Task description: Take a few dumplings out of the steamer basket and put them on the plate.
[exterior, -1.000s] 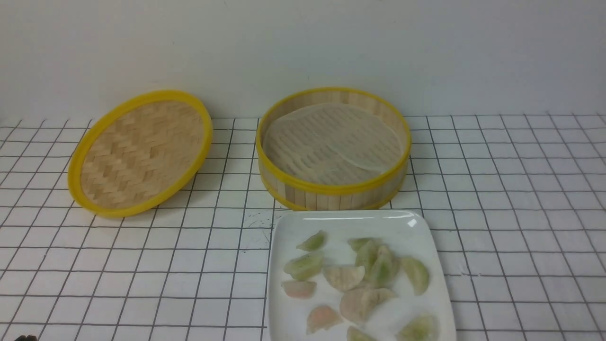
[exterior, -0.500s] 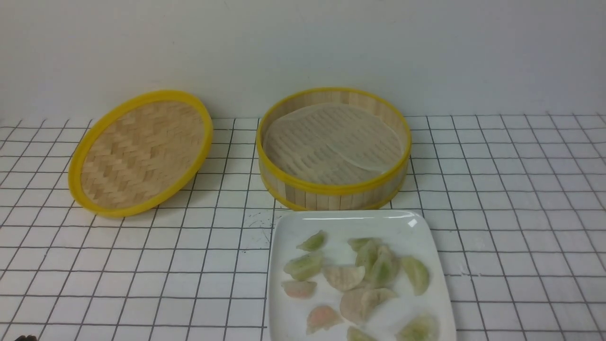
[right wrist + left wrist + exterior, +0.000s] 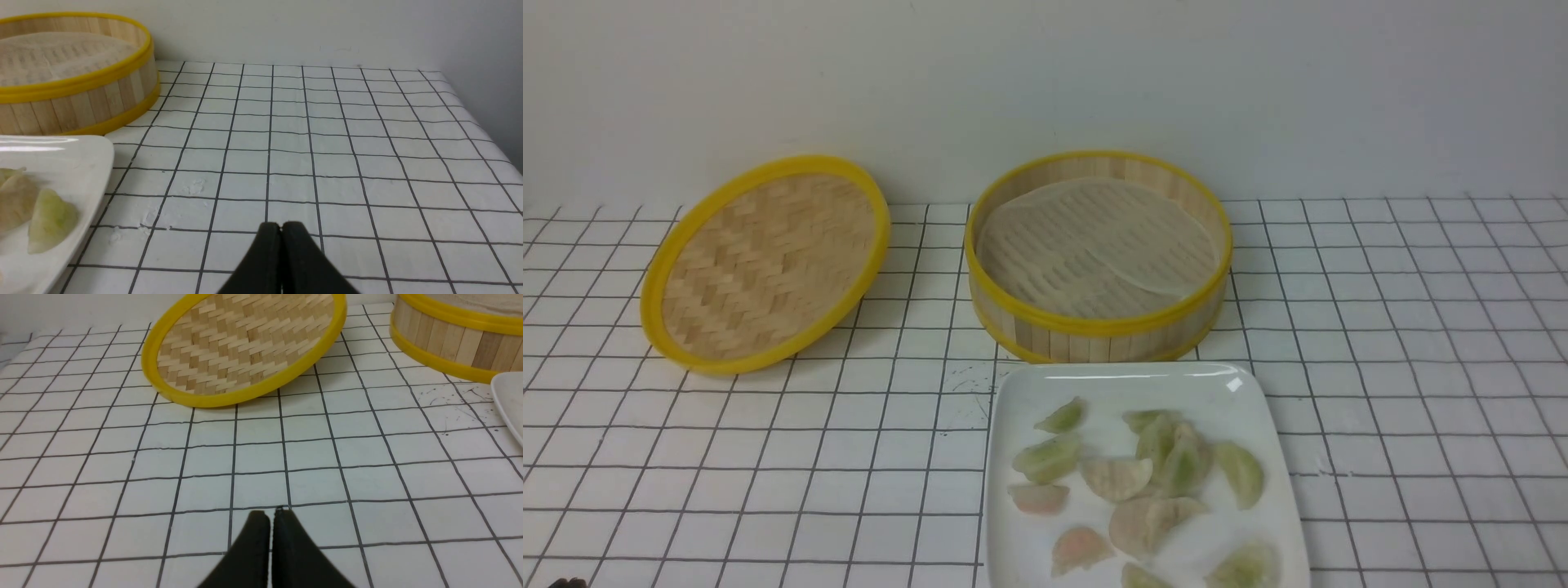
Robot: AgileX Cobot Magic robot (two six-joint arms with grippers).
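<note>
The steamer basket (image 3: 1098, 255) stands at the far middle of the table (image 3: 1405, 392) and holds only its liner (image 3: 1094, 245). Near it, the plate (image 3: 1021, 555) carries the green dumplings (image 3: 1045, 457). The lid (image 3: 765, 263) lies to the left. The left gripper (image 3: 270, 516) and the right gripper (image 3: 281, 228) are both closed and hold nothing.

Left gripper (image 3: 270, 516): matte black tapered fingers, rounded tips, faint stitched inner edge; right gripper (image 3: 281, 228): same black wedge-shaped fingers.
</note>
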